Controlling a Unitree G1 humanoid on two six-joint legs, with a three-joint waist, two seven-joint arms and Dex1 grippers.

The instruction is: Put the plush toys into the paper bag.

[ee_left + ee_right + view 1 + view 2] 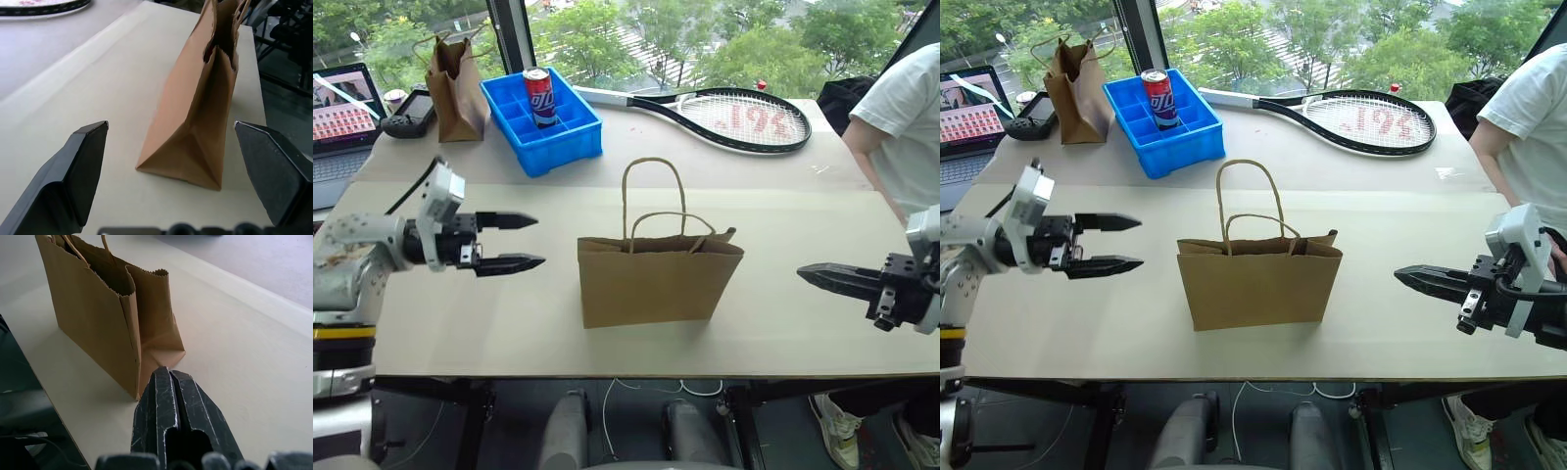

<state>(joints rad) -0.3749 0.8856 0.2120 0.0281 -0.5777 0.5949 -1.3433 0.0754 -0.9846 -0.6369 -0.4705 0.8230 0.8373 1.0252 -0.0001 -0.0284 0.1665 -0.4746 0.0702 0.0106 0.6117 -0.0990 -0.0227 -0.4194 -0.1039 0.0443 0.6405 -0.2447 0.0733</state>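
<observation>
The paper bag (656, 279) stands upright at the middle of the table, mouth open and twine handles (653, 196) raised. My left gripper (540, 241) hovers a short way to its left, open, empty, aimed at the bag's side (195, 132). My right gripper (800, 271) hangs to the bag's right, pointing at it, its fingers (166, 396) shut together on nothing. The plush toys are hidden. A small dark reddish patch (209, 49) shows inside the bag's mouth; I cannot tell what it is.
At the back left a blue tray (570, 137) holds a drink can (538, 96), beside a narrower, darker brown bag (455, 88). A tennis racket (734, 117) lies at the back, a laptop (342, 108) and a controller (406, 122) far left. A person (901, 117) stands at the right edge.
</observation>
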